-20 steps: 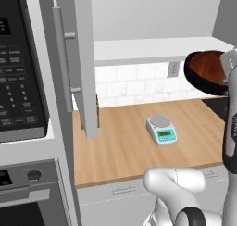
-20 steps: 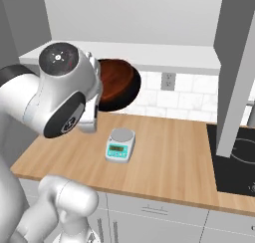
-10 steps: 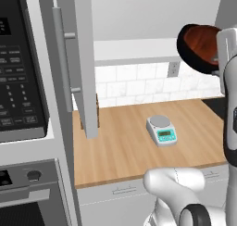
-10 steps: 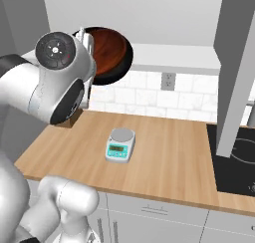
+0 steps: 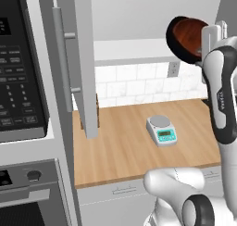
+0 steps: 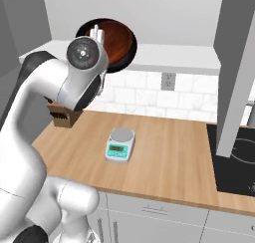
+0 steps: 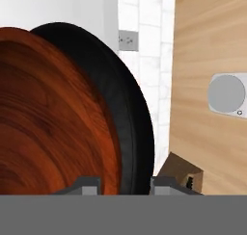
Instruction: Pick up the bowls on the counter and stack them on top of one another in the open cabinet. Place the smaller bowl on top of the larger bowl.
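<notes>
One bowl (image 5: pixel 187 36) in sight, tipped on edge at upper right of the left base view, high above the worktop (image 5: pixel 134 144) at cabinet (image 5: pixel 139 49) shelf height. One scale (image 5: pixel 161 129), mid-frame on the wood. Arm reared upright, elbow high. Jaws (image 7: pixel 120 183) clamped on the bowl's rim, black outside one side, red-brown inside the other. One knife block (image 6: pixel 64 115), seen left in the right base view.

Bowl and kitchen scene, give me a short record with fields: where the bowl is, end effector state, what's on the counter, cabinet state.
bowl: bowl held tilted on edge, high above the counter, level with the cabinet shelf
end effector: end effector shut on the bowl's rim
on counter: small scale, knife block
cabinet: door open
stove: stove right of the counter
</notes>
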Robot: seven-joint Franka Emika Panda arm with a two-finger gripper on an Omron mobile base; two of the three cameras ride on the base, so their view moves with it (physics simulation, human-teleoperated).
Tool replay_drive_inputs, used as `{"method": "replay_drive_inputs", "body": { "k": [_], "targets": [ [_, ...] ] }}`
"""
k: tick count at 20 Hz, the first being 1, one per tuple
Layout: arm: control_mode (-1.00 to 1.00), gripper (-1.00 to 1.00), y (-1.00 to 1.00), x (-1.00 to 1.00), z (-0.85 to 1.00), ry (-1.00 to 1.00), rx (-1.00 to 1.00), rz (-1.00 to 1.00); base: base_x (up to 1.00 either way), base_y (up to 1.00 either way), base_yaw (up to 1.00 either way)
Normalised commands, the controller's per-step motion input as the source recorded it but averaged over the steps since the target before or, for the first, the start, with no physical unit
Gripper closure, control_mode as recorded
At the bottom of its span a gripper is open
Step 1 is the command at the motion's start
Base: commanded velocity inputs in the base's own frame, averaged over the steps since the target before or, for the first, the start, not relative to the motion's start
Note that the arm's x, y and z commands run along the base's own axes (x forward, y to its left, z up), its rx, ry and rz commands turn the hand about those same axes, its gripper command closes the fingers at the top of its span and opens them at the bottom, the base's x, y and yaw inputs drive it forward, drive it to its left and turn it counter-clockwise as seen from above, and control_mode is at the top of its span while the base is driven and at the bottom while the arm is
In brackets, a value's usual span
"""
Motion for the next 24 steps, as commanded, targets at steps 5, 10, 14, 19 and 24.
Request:
{"method": "replay_drive_inputs", "body": {
  "k": [5, 10, 14, 19, 24],
  "targets": [
    [-1.00, 1.00, 0.00, 0.75, 0.15, 0.01, 0.00, 0.00, 0.00, 0.00, 0.00],
    [-1.00, 1.00, -0.05, 0.79, 0.02, 0.04, 0.00, 0.00, 0.00, 0.00, 0.00],
    [-1.00, 1.00, -0.03, 0.79, 0.00, 0.06, 0.00, 0.00, 0.00, 0.00, 0.00],
    [-1.00, 1.00, -0.05, 0.55, -0.08, 0.00, 0.00, 0.00, 0.00, 0.00, 0.00],
    [-1.00, 1.00, -0.11, 0.38, -0.25, 0.00, 0.00, 0.00, 0.00, 0.00, 0.00]
  ]
}}
